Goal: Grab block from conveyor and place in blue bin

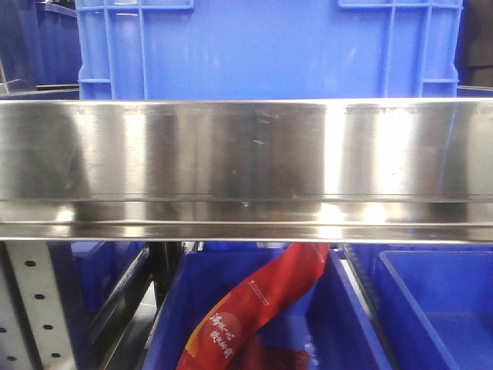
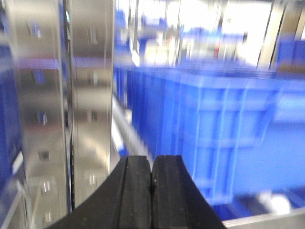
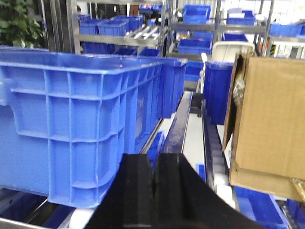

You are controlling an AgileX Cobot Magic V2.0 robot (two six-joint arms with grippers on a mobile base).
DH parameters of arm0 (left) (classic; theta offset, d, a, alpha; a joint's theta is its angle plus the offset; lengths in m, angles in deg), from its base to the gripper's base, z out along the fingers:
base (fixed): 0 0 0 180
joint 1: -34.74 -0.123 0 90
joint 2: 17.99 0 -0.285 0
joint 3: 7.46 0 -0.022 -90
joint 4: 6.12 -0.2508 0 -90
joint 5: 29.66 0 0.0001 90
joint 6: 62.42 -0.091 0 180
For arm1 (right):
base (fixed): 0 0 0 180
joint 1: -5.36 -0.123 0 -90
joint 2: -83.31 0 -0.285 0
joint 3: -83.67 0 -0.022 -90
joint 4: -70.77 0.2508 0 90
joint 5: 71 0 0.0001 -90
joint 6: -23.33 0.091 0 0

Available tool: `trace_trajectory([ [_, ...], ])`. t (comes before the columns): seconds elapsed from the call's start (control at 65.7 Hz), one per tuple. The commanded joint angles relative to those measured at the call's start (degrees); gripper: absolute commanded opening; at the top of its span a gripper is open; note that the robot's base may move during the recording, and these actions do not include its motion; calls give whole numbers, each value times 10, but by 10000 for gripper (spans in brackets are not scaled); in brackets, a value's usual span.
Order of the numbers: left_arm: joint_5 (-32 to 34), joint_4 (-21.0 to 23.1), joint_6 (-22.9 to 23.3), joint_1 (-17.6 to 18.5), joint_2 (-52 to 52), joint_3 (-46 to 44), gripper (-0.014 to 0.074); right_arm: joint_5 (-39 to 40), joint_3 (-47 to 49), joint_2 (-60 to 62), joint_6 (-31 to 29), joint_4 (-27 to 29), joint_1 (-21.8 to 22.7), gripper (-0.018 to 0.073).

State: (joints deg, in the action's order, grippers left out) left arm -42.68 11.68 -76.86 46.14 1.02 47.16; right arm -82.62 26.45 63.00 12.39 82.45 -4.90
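Observation:
The conveyor and the block are out of view in every frame. My left gripper [image 2: 152, 164] is shut and empty, its black jaws pressed together, facing a large blue bin [image 2: 224, 138] on a rack. My right gripper [image 3: 154, 164] is shut and empty too, facing another large blue bin [image 3: 76, 129] on a roller shelf. In the front view a blue bin [image 1: 269, 50] stands behind a steel shelf rail [image 1: 246, 166], and neither gripper shows there.
A perforated steel rack post [image 2: 90, 95] stands left of the left gripper. A brown cardboard box [image 3: 267, 119] sits right of the right gripper. Below the rail, lower blue bins [image 1: 431, 308] hold a red packet [image 1: 254, 308]. More blue bins [image 3: 195, 14] fill the shelves behind.

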Motion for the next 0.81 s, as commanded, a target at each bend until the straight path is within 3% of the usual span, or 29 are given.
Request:
trace_trajectory([
  [0.0,10,5,-1,-1,-13,0,-111,5,-1,5,-1,1,3,-167],
  [0.305,10,5,-1,-1,-15,0,-111,4,-1,5,-1,3,3,-167],
  [0.457,10,5,-1,-1,-15,0,-111,0,-9,28,-1,-3,27,-167],
  [0.548,10,5,-1,-1,-15,0,-111,16,-50,63,1,-7,54,-167],
  [0.625,10,5,-1,-1,-15,0,-111,51,-95,99,48,-29,77,-167],
  [0.685,10,5,-1,-1,-15,0,-111,80,-133,125,79,-46,84,-167],
  [0.792,10,5,-1,-1,-15,0,-111,125,-193,125,81,-72,85,-167],
])
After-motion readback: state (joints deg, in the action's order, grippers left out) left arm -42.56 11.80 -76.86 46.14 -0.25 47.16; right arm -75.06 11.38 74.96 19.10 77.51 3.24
